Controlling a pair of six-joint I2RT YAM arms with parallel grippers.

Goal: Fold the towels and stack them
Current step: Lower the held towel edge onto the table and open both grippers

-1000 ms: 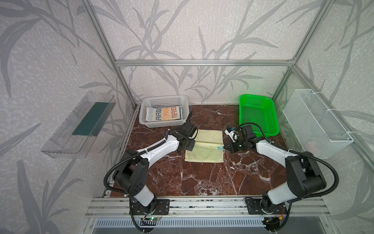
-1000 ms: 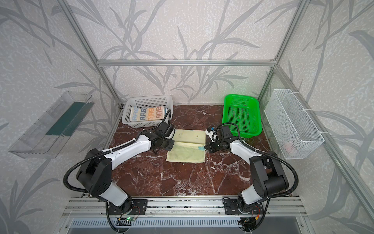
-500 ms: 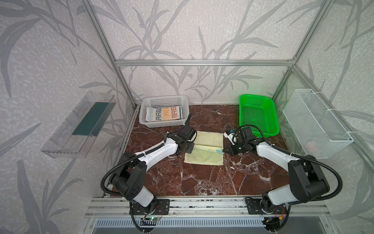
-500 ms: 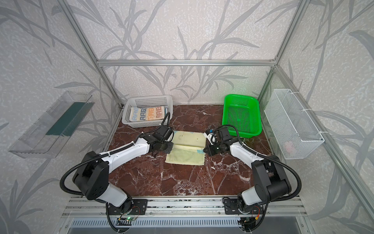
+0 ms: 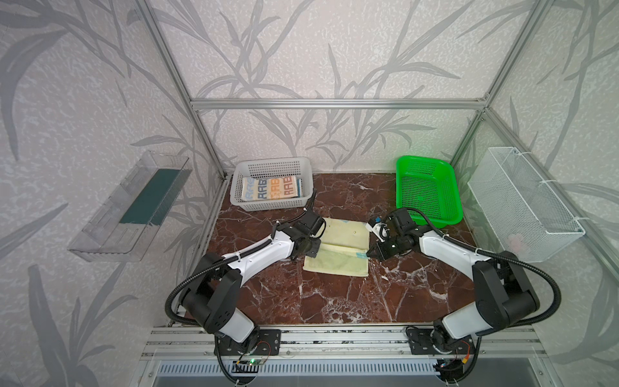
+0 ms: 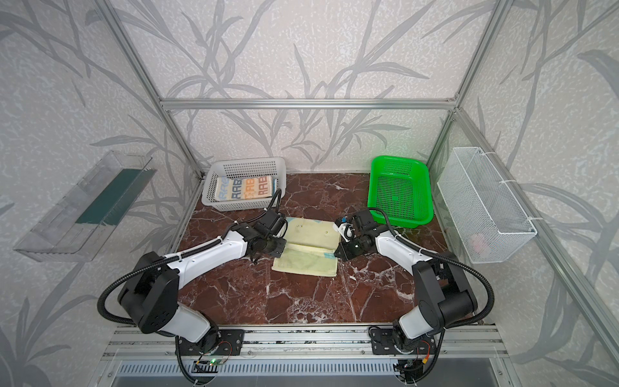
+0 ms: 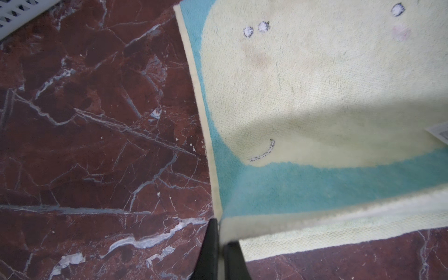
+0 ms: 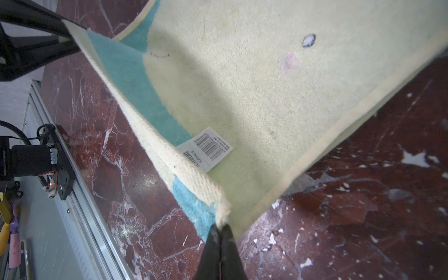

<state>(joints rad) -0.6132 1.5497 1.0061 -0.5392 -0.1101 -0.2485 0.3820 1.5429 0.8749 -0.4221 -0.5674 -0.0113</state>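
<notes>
Fingers of the left arm [image 7: 210, 249] and fingers of the right arm [image 8: 213, 252] are each clenching a corner of the yellow towel [image 5: 335, 266], holding its edge above the worktop [image 5: 335, 301], apparently to fold it. Its tag [image 8: 206, 148] is showing a barcode and "GRACE"; the striped towel [image 5: 271, 192] in the basket [image 5: 273, 164] is showing "RAB".

bare tabletop [image 5: 335, 295] before towel [image 5: 335, 266], white basket [image 5: 274, 205], green basket [image 5: 432, 218] at rear corners
</notes>
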